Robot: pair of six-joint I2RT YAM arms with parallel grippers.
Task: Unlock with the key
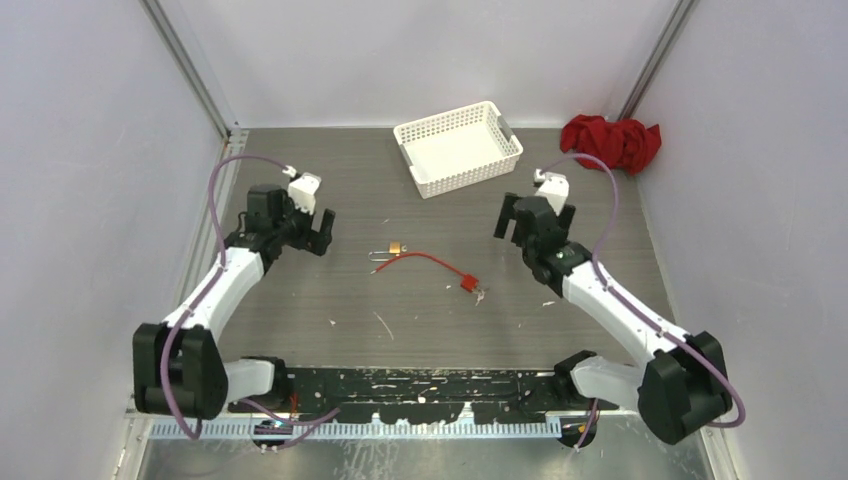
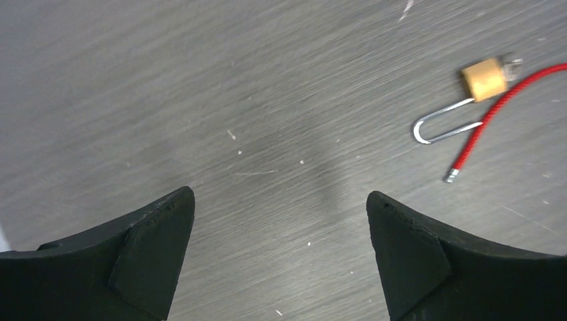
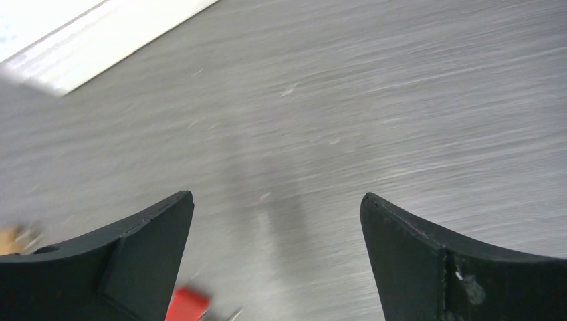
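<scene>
A small brass padlock (image 1: 398, 247) with a long silver shackle lies mid-table. A red cord (image 1: 430, 258) runs from it to a red tag (image 1: 467, 283) with the key (image 1: 481, 293) beside it. In the left wrist view the padlock (image 2: 485, 78) and cord (image 2: 495, 114) lie at the upper right, far from the fingers. My left gripper (image 1: 322, 232) (image 2: 281, 200) hangs open and empty left of the padlock. On the other side, my right gripper (image 1: 510, 222) (image 3: 277, 200) is open and empty, right of the key. The red tag (image 3: 186, 304) shows blurred by its left finger.
A white perforated basket (image 1: 458, 146) stands at the back centre, and a crumpled red cloth (image 1: 612, 140) lies in the back right corner. Grey walls close in both sides. The black arm mount (image 1: 420, 385) runs along the near edge.
</scene>
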